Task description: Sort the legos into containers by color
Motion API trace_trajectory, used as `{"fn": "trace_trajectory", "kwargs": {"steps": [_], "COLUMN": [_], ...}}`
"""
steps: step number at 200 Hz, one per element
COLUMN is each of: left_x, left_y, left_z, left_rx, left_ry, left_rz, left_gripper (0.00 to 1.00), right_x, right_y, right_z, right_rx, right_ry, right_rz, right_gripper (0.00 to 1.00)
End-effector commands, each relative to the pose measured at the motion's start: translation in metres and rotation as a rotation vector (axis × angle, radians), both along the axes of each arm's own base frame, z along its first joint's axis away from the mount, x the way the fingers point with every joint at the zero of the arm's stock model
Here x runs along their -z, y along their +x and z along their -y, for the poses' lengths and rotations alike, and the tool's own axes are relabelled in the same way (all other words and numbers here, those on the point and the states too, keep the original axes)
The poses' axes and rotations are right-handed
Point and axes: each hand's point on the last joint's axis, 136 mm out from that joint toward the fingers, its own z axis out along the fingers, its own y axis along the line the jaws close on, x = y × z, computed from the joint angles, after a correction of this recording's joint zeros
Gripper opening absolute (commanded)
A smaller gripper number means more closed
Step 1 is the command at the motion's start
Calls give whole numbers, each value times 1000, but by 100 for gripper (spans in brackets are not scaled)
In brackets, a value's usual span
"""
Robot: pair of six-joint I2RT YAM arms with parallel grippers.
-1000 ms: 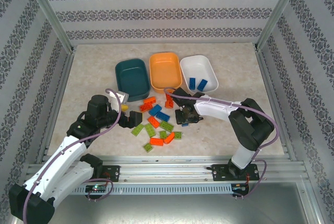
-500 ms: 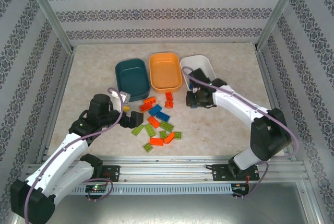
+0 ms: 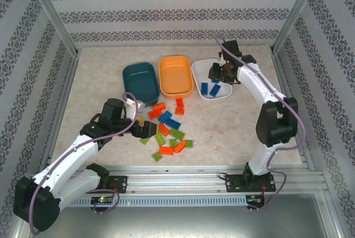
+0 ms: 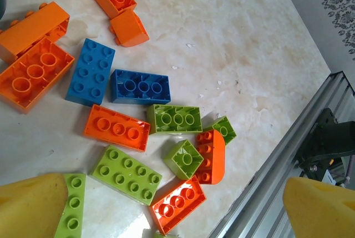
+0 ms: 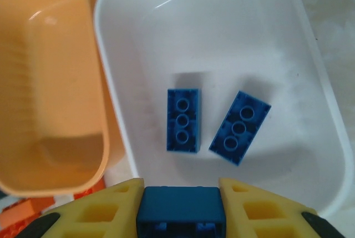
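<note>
Three shallow containers, a dark teal tub (image 3: 140,84), an orange tub (image 3: 176,75) and a white tub (image 5: 222,38), stand in a row toward the far side of a pale marbled surface (image 3: 238,121). Patterned walls (image 3: 177,16) close in the surface. The orange tub sits just beside the white tub, wall to wall. Nearer the arms, between them, loose legos (image 3: 169,130) in lime green, orange and blue lie scattered flat in a tight cluster, some touching.

Two blue bricks (image 5: 183,120) rest studs down on the floor of the white tub, side by side but apart, the right one turned at a slant. Above the near end of that tub hangs the right hand (image 3: 220,75), its yellow pads pressed onto a blue brick (image 5: 180,210) pinched between them, clear of the two below.

The left hand (image 3: 144,131) hovers at the near left edge of the cluster with its fingers spread wide and nothing between them. A lime green brick (image 4: 71,210) lies right by its left pad, and the other legos fan out beyond.

The right arm stretches far forward from its base, elbow raised, wrist bent so the hand points down into the tub. The left arm reaches low, forward and inward across the surface.
</note>
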Motion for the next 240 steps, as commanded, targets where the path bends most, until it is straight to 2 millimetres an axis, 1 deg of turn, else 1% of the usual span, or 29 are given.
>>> {"fn": "trace_trajectory", "kwargs": {"steps": [1, 25, 31, 36, 60, 103, 125, 138, 165, 184, 217, 240], "left_x": [-14, -12, -12, -11, -11, -10, -8, -9, -9, -9, -13, -15], "left_y": [-2, -2, -2, -2, -1, 0, 1, 1, 1, 1, 0, 0], "left_z": [6, 6, 6, 5, 4, 3, 2, 2, 1, 2, 1, 0], "left_rx": [29, 28, 29, 26, 25, 20, 17, 17, 17, 18, 16, 13], "left_ry": [-19, -8, -5, -2, 5, 18, 26, 27, 28, 29, 24, 22], "left_rz": [29, 31, 30, 31, 37, 42, 44, 42, 45, 44, 58, 71], "left_gripper": [100, 100, 100, 100, 100, 100, 100, 100, 100, 100, 100, 100], "right_x": [14, 38, 41, 47, 64, 88, 94, 96, 91, 81, 51, 25], "right_y": [21, 41, 46, 48, 58, 66, 66, 65, 63, 61, 55, 41], "right_z": [3, 6, 7, 7, 6, 1, -1, -1, 3, 3, 3, -4], "right_rx": [-6, 10, 12, 13, 21, 29, 27, 26, 27, 23, 15, -5], "right_ry": [10, 10, 11, 10, 10, 24, 23, 21, 9, 6, 10, 20], "right_rz": [-24, -64, -66, -79, -102, -134, -141, -146, -139, -124, -80, -38], "right_gripper": [33, 32, 32, 32, 32, 35, 36, 39, 45, 47, 48, 48]}}
